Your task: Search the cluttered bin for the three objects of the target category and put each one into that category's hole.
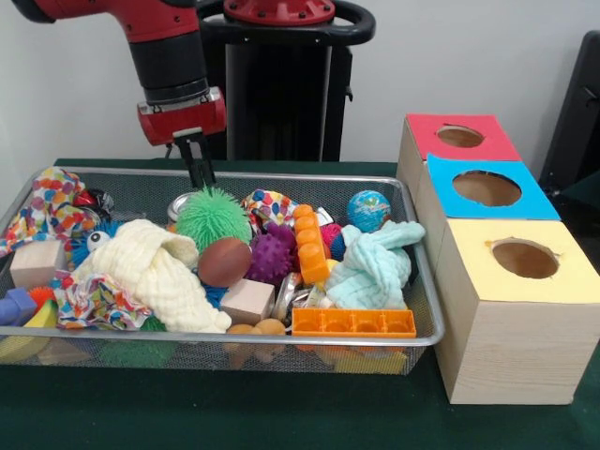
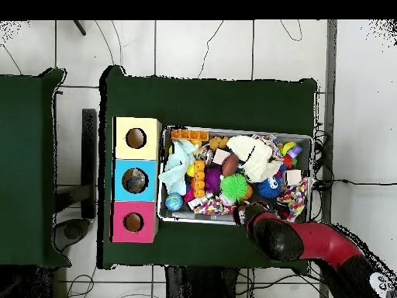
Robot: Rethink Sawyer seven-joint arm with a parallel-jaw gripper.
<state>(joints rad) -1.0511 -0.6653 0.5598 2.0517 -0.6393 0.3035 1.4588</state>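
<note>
A wire mesh bin [image 1: 281, 176] holds a jumble of toys: a green spiky ball [image 1: 213, 217], a purple spiky ball [image 1: 272, 258], a small globe ball [image 1: 368, 210], a brown ball [image 1: 224, 262], a cream cloth [image 1: 155, 272], a mint cloth [image 1: 375, 262], orange bricks [image 1: 353, 322] and wooden blocks [image 1: 248, 300]. My gripper [image 1: 201, 178] hangs over the bin's far rim, just behind the green spiky ball, shut and holding nothing. In the overhead view the red arm [image 2: 310, 240] covers the gripper beside the green spiky ball [image 2: 234, 187].
Three wooden boxes stand beside the bin, each with a round hole in its top: red [image 1: 459, 137], blue [image 1: 487, 187] and yellow [image 1: 524, 258]. A patterned cloth [image 1: 52, 206] drapes over the bin's left corner. Green cloth [image 1: 281, 412] covers the table.
</note>
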